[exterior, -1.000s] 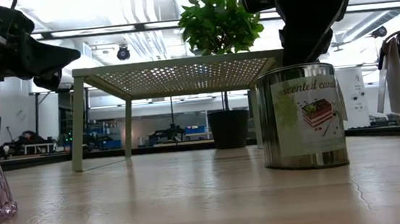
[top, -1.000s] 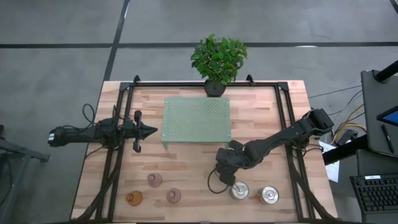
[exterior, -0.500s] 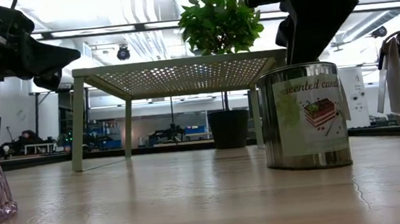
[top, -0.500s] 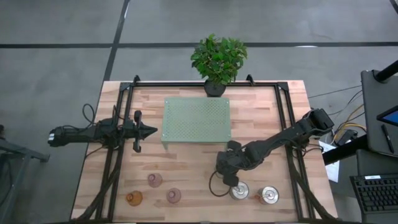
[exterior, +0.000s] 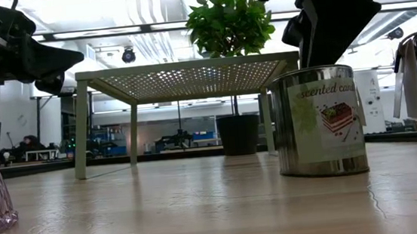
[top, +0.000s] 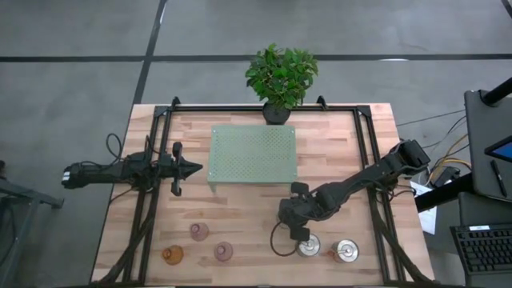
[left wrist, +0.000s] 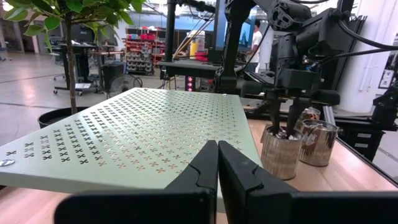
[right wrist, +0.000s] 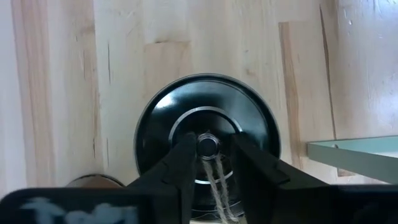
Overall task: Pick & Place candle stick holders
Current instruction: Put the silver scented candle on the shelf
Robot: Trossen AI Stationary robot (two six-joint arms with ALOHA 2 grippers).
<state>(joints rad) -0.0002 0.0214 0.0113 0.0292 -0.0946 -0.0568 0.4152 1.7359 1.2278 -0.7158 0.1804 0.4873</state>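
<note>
A shiny silver holder [top: 308, 245] with a dark lid stands near the table's front, right of centre; it also shows in the low view [exterior: 319, 122] and the left wrist view [left wrist: 280, 152]. My right gripper [top: 298, 233] is right above it, pointing down and open, with a finger on either side of the lid's centre knob [right wrist: 208, 146]. A second silver holder [top: 346, 251] stands just to its right. Two pinkish glass holders [top: 198, 231] [top: 223, 251] and an amber one [top: 172, 254] stand at the front left. My left gripper [top: 190, 168] is shut and empty, left of the stand. My right gripper comes at the silver holder's lid from above, pointing down. Its fingertips [right wrist: 185, 155] stand close on either side of the centre knob, from which a twine runs. I cannot tell whether they touch the knob or the lid. The holder stands upright on the table.
A pale green perforated stand [top: 252, 156] takes up the table's middle, with a black-potted plant [top: 280, 76] behind it at the far edge. Black rails [top: 152, 200] run along both sides of the table. Bare wood lies between the stand and the holders.
My right gripper has stayed over the silver holder's lid and moved a little toward the table's near edge. In the low view the silver holder has slid slightly to the right, staying upright.
</note>
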